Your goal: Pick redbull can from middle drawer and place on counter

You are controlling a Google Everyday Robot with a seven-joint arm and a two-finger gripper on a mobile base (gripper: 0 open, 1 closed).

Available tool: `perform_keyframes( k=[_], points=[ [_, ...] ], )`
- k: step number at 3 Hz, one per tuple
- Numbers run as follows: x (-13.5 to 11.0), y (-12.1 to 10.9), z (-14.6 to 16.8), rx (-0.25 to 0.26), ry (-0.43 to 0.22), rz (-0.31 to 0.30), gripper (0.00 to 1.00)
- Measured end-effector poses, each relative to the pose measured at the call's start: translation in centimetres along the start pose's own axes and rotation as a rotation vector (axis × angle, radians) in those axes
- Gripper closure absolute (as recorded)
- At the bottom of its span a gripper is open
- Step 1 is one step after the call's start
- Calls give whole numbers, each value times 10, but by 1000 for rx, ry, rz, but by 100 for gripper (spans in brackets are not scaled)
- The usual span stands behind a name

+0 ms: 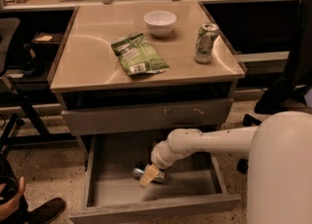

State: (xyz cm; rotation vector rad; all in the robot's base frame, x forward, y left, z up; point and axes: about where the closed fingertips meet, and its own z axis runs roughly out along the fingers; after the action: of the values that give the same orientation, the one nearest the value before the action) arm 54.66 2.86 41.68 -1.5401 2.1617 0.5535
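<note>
The redbull can (140, 171) lies on its side on the floor of the open middle drawer (151, 207), left of centre; only its silvery end shows. My gripper (148, 175) reaches down into the drawer from the right and is right at the can, partly covering it. Whether it touches the can cannot be told, but it is open and does not hold it. The tan counter (92, 62) tops the grey drawer unit above.
On the counter stand a white bowl (160, 22), a green snack bag (138, 54) and a green-and-white can (205, 42). A closed scratched drawer front (146, 116) hangs over the open drawer. A person's shoe (46, 209) is at the lower left, and chairs flank the unit.
</note>
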Motion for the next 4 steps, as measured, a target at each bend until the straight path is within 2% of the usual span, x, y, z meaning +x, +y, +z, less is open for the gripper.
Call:
perform_keyframes(
  k=[3,4],
  points=[
    [38,5,17,-11,20,67,0],
    [38,5,17,-11,20,67,18]
  ],
)
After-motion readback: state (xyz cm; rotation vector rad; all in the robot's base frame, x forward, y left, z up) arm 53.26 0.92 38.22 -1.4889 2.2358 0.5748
